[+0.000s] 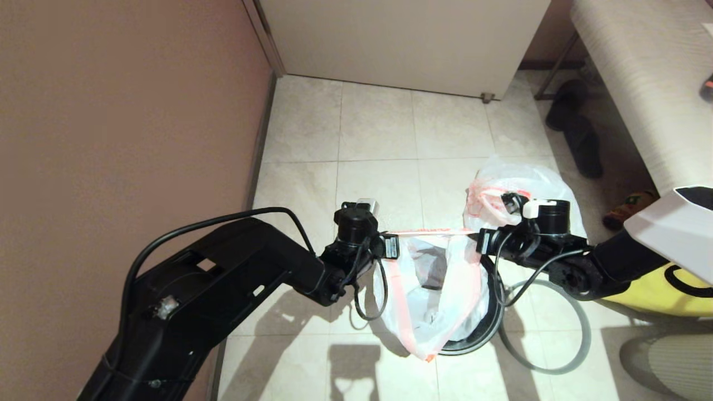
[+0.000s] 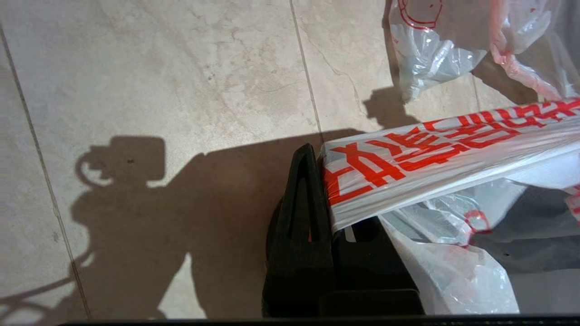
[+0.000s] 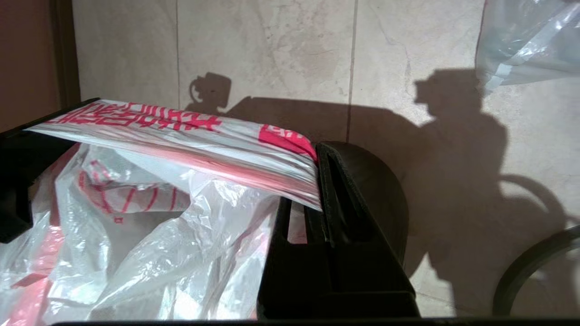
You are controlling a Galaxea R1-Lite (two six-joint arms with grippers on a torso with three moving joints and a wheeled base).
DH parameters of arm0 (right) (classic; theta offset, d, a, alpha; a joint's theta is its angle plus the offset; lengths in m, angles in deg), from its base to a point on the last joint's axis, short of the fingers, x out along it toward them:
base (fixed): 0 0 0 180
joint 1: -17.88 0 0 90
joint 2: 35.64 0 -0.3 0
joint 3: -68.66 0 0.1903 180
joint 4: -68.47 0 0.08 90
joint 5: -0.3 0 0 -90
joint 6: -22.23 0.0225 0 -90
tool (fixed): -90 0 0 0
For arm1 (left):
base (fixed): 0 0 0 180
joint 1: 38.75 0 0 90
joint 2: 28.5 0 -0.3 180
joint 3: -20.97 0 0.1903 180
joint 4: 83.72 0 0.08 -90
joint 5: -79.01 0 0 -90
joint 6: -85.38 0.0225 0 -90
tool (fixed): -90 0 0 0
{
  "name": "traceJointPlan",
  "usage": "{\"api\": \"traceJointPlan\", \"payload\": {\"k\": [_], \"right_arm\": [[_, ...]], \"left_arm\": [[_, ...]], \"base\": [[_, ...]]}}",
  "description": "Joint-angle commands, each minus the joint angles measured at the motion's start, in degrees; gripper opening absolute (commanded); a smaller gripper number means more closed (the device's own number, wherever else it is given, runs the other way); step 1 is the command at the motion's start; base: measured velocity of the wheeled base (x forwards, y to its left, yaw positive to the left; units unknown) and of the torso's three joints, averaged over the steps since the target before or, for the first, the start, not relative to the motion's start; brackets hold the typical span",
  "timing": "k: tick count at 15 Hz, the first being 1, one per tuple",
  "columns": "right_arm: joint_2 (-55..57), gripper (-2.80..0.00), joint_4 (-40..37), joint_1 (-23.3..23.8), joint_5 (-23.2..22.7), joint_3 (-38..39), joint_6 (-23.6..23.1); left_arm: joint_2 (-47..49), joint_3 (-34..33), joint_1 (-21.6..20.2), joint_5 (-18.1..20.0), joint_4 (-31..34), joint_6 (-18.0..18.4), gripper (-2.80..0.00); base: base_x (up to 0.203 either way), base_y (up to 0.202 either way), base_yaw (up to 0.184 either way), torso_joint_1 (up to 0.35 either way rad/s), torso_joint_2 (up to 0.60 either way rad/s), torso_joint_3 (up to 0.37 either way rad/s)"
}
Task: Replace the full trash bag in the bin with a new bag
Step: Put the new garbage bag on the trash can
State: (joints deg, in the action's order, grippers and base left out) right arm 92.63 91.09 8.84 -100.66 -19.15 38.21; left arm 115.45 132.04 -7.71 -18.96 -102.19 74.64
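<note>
A: Pale tiled floor point(image 1: 379, 128), brown wall point(image 1: 111, 111) beside it. Where is the bin point(image 1: 473, 340)?

B: On the tiles, black inside, with the new bag point(image 1: 440, 289) hanging over its mouth, partly inside.

A: And the pincers?

B: The left gripper point(image 1: 392, 245) and right gripper point(image 1: 480, 240) each pinch one end of the bag's printed hem above the bin (stretched taut between them).

A: The full trash bag point(image 1: 512, 192)?

B: Behind the bin. The grey hoop point(image 1: 579, 328) lies just beside the bin.
</note>
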Motion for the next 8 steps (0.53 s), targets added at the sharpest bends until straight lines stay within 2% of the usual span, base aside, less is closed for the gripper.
{"api": "traceJointPlan", "payload": {"k": [1, 2, 3, 6, 8], "right_arm": [[1.20, -2.80, 1.90, -0.10, 1.54, -0.36, 0.10], [1.80, -2.80, 4.11, -0.06, 2.26, -0.48, 0.10], [2.32, -2.80, 5.29, -0.02, 2.51, -0.50, -0.45], [2.79, -2.80, 4.39, -0.02, 2.94, -0.51, -2.38], [2.71, -2.80, 2.78, -0.02, 2.90, 0.01, -4.63]], "left_arm": [[2.66, 3.17, 0.48, -3.09, -0.31, -0.09, -2.80], [3.77, 5.08, 0.79, -5.88, -0.28, -0.02, -2.80], [4.00, 5.53, 0.93, -6.80, -0.26, -0.04, -2.80], [2.25, 3.36, 1.20, -6.42, -0.01, -0.05, -2.80], [0.50, -0.05, 1.71, -3.66, -0.04, -0.06, -2.80]], "base": [[0.000, 0.000, 0.000, 0.000, 0.00, 0.000], [0.000, 0.000, 0.000, 0.000, 0.00, 0.000], [0.000, 0.000, 0.000, 0.000, 0.00, 0.000], [0.000, 0.000, 0.000, 0.000, 0.00, 0.000], [0.000, 0.000, 0.000, 0.000, 0.00, 0.000]]}}
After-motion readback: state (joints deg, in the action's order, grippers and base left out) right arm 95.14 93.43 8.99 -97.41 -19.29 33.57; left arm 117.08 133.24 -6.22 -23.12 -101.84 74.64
